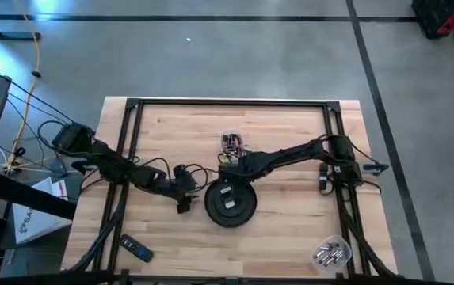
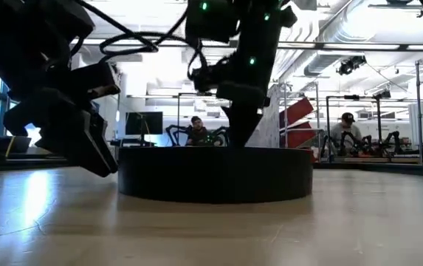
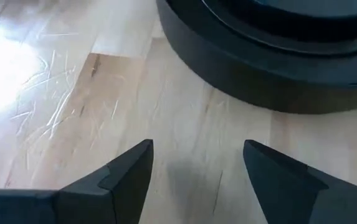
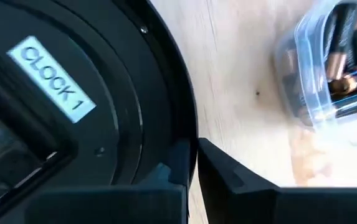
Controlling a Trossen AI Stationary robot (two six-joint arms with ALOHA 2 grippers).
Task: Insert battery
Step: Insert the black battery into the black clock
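- At the far left I see a small dark remote-like device (image 1: 135, 250) lying flat on the pale wooden table (image 1: 290, 245), well behind and to the side of my left gripper (image 1: 185, 198).
- My left gripper hangs low over the bare wood, its jaws spread wide with nothing between them; the two dark fingers (image 3: 125, 174) frame only tabletop.
- Just ahead of those open jaws sits the round black plastic clock (image 1: 230, 202), face down, its rim (image 3: 259, 81) close to the fingertips but apart from them.
- My right gripper (image 1: 228, 171) reaches over the clock's back from the far side. Its jaws look nearly pressed together, with only a thin slit between the fingers (image 4: 228, 174), right at the clock's outer edge; I cannot tell whether anything is pinched there.
- A white label reading "CLOCK 1" (image 4: 52, 78) lies on the clock's back beside that gripper, next to a recessed rectangular compartment (image 4: 10, 149).
- A small clear tub of batteries rests beyond the right gripper.
- The batteries (image 4: 346, 68) lie in a clear plastic tub (image 1: 331, 252), well off to the side of the right jaws.
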